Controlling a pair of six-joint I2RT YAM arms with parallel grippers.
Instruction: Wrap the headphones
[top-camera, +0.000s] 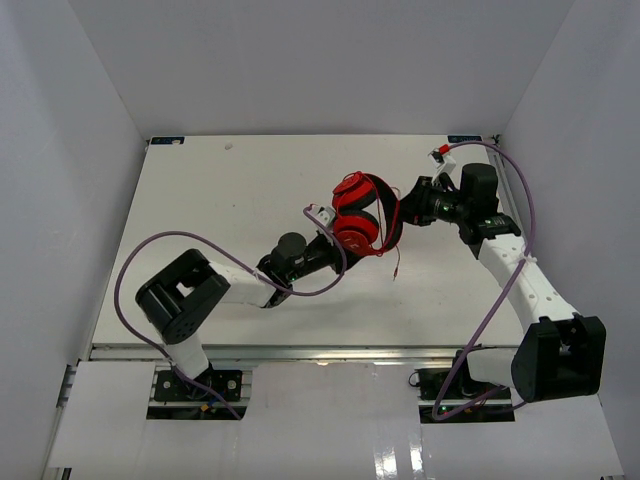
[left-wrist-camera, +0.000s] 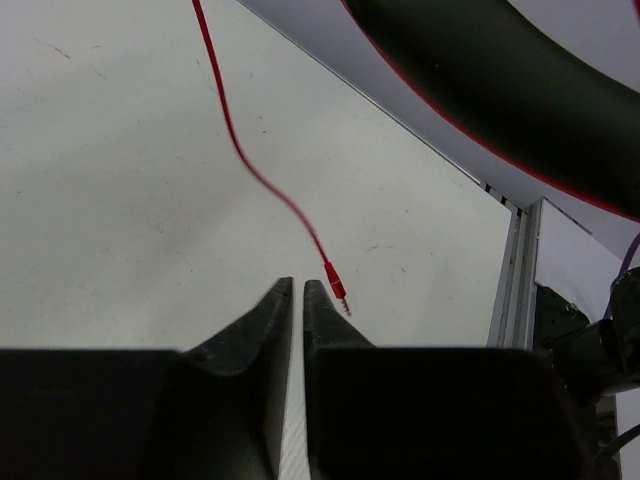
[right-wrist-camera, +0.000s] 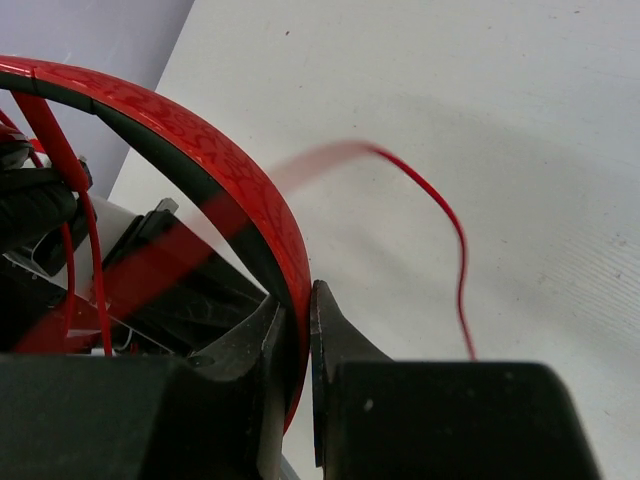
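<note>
The red headphones (top-camera: 358, 212) with their black headband are held up above the middle of the table. My right gripper (top-camera: 405, 205) is shut on the headband (right-wrist-camera: 200, 150), which runs between its jaws (right-wrist-camera: 297, 300). Several turns of the thin red cord lie over the band at the left of the right wrist view. The loose cord (top-camera: 396, 262) hangs down above the table, also seen in the right wrist view (right-wrist-camera: 455, 240). My left gripper (top-camera: 325, 243) sits just below and left of the lower ear cup. Its jaws (left-wrist-camera: 297, 285) are shut and empty, and the cord's plug (left-wrist-camera: 336, 281) hangs just beyond their tips. The headband (left-wrist-camera: 500, 90) crosses above.
Thick purple cables loop beside the left arm (top-camera: 150, 250) and the right arm (top-camera: 520, 200). White walls close the table on three sides. An aluminium rail (top-camera: 330, 352) runs along the near edge and also shows in the left wrist view (left-wrist-camera: 515, 270).
</note>
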